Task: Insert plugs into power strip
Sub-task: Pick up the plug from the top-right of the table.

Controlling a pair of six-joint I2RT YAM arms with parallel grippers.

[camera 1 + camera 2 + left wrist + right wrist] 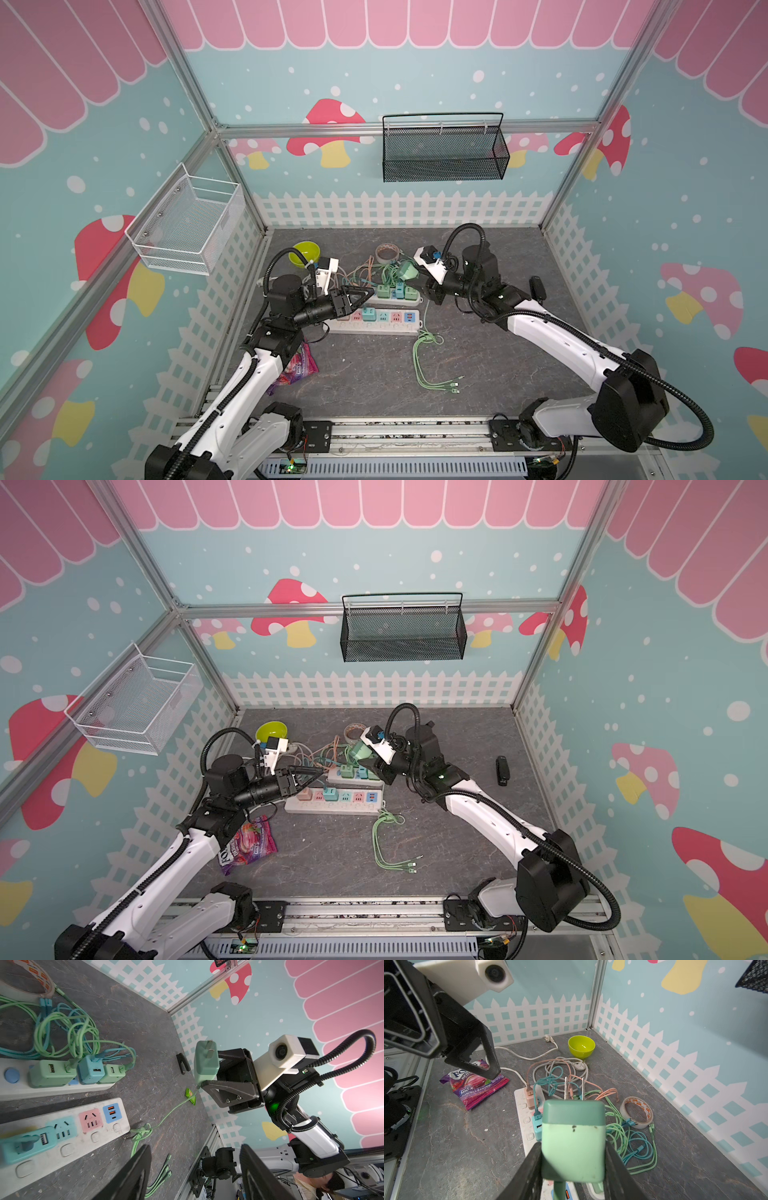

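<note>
Two white power strips lie side by side in both top views. The far strip [409,296] carries three plugs, two mint green [52,1073] and one teal [90,1069]. The near strip [374,328] carries a teal plug [368,313] and a salmon pink plug [304,793]. My right gripper [573,1145] is shut on a mint green plug [573,1140], lifted above the far strip's right end, with its prongs pointing away from the wrist camera. My left gripper [195,1174] hovers over the strips' left end, open, with nothing between its fingers [133,1174].
A tangle of green, teal and pink cables [629,1138] and white cords lies behind the strips, with a tape roll [387,251] and a lime bowl [304,253]. A snack packet [249,843] lies front left, a loose green cable [428,361] in front, and a small black object [502,771] to the right.
</note>
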